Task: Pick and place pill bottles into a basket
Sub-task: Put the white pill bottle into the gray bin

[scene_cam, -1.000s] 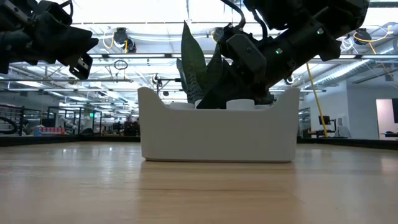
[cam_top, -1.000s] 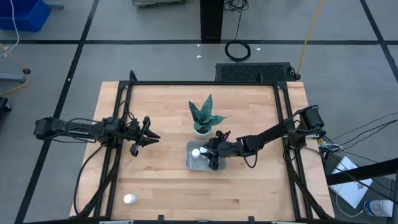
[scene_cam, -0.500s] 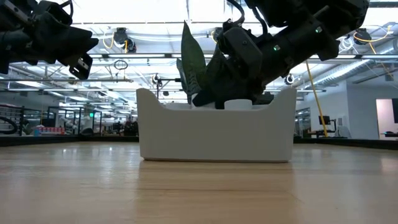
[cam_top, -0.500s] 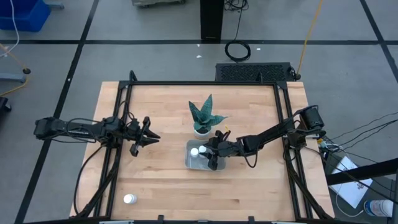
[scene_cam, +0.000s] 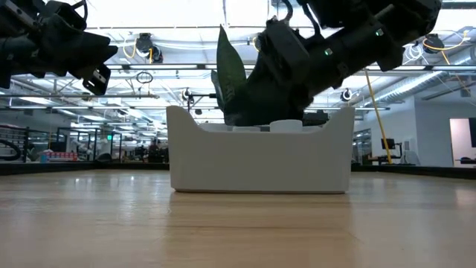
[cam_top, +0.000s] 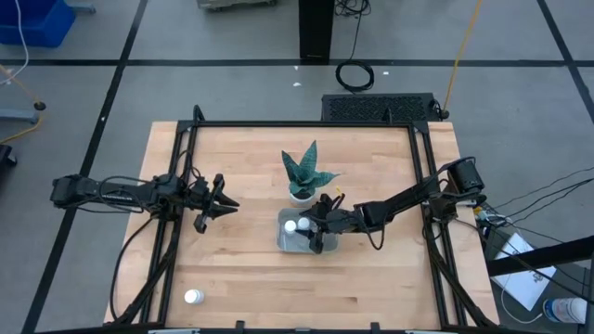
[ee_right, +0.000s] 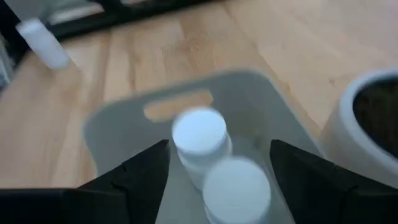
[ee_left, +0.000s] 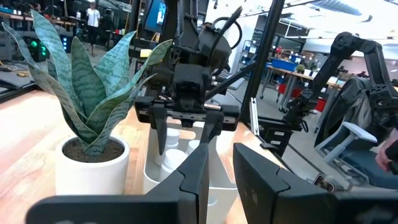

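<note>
1. Bottles first: we count three pill bottles standing upright in the basket (cam_top: 283, 239), one (ee_right: 199, 140) farther from the right arm and a second (ee_right: 236, 186) closer to it, these two side by side and apparently touching.
2. We see a fourth pill bottle (cam_top: 193, 297) standing alone at the near left corner of the table (cam_top: 241, 278), well apart from the basket.
3. We find the right gripper (cam_top: 317, 232) over the basket, its fingers (ee_right: 140, 177) spread wide on either side of two of the bottles and holding nothing.
4. We note the basket lies just near of the white plant pot (cam_top: 300, 196) with its spiky green plant (ee_left: 84, 93), around the middle of the table.
5. We place the left gripper (cam_top: 223, 204) above the left part of the table, well apart from the basket and pointing toward it; its fingers (ee_left: 193, 180) stand slightly apart with nothing between them.
6. We can make out the white caps just above the basket's rim in the low view.
</note>
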{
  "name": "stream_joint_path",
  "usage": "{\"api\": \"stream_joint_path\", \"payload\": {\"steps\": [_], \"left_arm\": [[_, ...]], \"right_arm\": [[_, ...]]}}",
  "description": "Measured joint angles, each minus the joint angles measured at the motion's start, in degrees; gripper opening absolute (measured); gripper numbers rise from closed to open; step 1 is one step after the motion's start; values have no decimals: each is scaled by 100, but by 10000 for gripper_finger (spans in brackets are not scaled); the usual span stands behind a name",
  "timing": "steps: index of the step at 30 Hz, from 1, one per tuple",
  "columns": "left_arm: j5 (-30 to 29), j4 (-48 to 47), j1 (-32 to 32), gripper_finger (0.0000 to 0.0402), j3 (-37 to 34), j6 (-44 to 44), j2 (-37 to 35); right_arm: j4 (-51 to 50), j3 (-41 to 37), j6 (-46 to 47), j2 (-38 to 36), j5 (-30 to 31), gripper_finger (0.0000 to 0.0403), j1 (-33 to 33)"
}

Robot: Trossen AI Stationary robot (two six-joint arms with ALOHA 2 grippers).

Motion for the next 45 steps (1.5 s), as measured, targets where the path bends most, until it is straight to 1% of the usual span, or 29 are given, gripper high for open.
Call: {"api": "stream_joint_path", "payload": {"steps": [4, 8, 10, 13, 17, 20, 24, 26, 34, 37, 40, 42, 45], "left_arm": [[-1, 0, 0, 77, 0, 0, 0], [-1, -2, 0, 77, 0, -1, 0], [-1, -2, 0, 77, 0, -6, 2], [4, 0, -1, 77, 0, -35, 0], [4, 0, -1, 77, 0, -22, 2], [4, 2, 0, 77, 2, -24, 2], [4, 2, 0, 77, 2, -11, 0], [6, 2, -2, 77, 2, -13, 2], [6, 6, -2, 77, 2, -20, 2], [6, 7, -2, 77, 2, -33, 2], [8, 9, -2, 77, 2, -35, 2], [10, 20, -2, 77, 2, -80, 2], [10, 116, -2, 77, 2, -381, 2]], "right_arm": [[654, 0, -80, -2, -3, 268, 0], [1072, 0, -623, -101, -60, 263, 18], [1200, 0, -734, -250, -175, 262, 53], [1192, 0, -788, -583, -178, 262, 137], [603, 1, -1110, -1194, -185, 265, 210], [123, -176, -1172, -1737, -189, 267, 205], [436, -945, -1152, -2633, -187, 265, 191], [647, -1360, -1197, -3220, -187, 265, 207], [631, -3201, -1280, -5717, -188, 265, 215], [614, -3756, -1532, -6573, -393, 264, 272], [597, -4103, -1712, -7210, -480, 265, 312], [545, -4267, -1796, -7513, -462, 267, 317], [478, -4461, -1818, -7858, -460, 267, 317]]}}
